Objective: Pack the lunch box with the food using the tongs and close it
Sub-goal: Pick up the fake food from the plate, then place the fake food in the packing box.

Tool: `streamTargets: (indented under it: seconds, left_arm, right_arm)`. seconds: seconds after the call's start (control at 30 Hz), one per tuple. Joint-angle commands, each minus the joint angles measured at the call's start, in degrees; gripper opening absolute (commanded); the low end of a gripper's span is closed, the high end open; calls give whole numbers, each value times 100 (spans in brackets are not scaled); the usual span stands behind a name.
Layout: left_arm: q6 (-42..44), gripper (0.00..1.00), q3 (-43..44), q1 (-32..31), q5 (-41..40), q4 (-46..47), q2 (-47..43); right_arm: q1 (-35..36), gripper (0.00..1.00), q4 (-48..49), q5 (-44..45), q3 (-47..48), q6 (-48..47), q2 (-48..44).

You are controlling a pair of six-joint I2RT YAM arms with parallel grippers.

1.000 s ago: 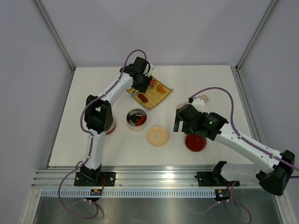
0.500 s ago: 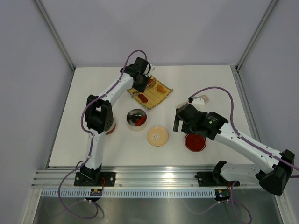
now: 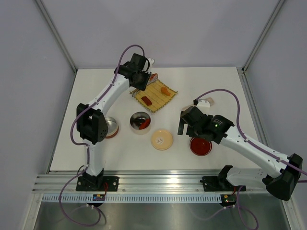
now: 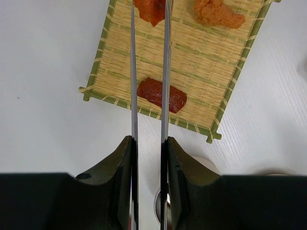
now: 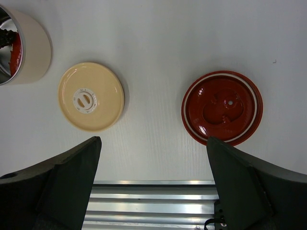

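While my left end effector (image 4: 148, 143) is clenched on the tongs (image 4: 133, 72), their two thin silver arms run nearly parallel out over the mat (image 4: 201, 62) at the far side of the tabletop (image 3: 216, 86). A red-orange food piece (image 4: 149, 10) sits between the arms at the top edge of the left wrist view; I cannot tell whether the tips pinch it. A dark red piece (image 4: 149, 92) lies on the mat under the arms, and an orange piece (image 4: 218, 13) lies on the mat further right. The lunch box (image 3: 140, 122) stands open near the middle of the tabletop, with red and dark pieces inside. Its cream lid (image 3: 162, 139) lies flat just beside it, nearer me and to the right. My right end effector (image 3: 184, 125) is released, fingers spread wide, hovering above bare tabletop between the cream lid and a red lid (image 3: 200, 146). A red-brown tin (image 3: 111, 127) stands left of the lunch box, by my left arm
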Motion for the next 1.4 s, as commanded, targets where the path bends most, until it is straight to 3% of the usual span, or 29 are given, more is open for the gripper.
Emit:
streamTargets:
  seconds: [0.0, 0.13, 0.5, 0.63, 0.8, 1.37]
  left_arm:
    - [-154, 0, -51, -17, -6, 101, -411]
    - [-793, 0, -488, -17, -76, -127, -850]
    - [-2288, 0, -3044, -35, -1087, -857, -4090]
    - [-3008, 1, -3882, -26, -1473, -1173, -4874]
    - [-3511, 2, -4427, 114, -1993, -1727, -5263]
    - [-4082, 1, -5491, 255, -1712, -1982, -6019]
  right_arm:
    - [25, 99, 60, 151, 190, 8, -129]
    - [16, 99, 77, 133, 85, 78, -234]
    - [16, 99, 244, 37, -47, -9, -322]
    - [25, 99, 385, -60, -82, -106, -296]
    - [25, 99, 455, -175, -56, -176, -217]
    - [16, 100, 526, -324, 84, -291, 38]
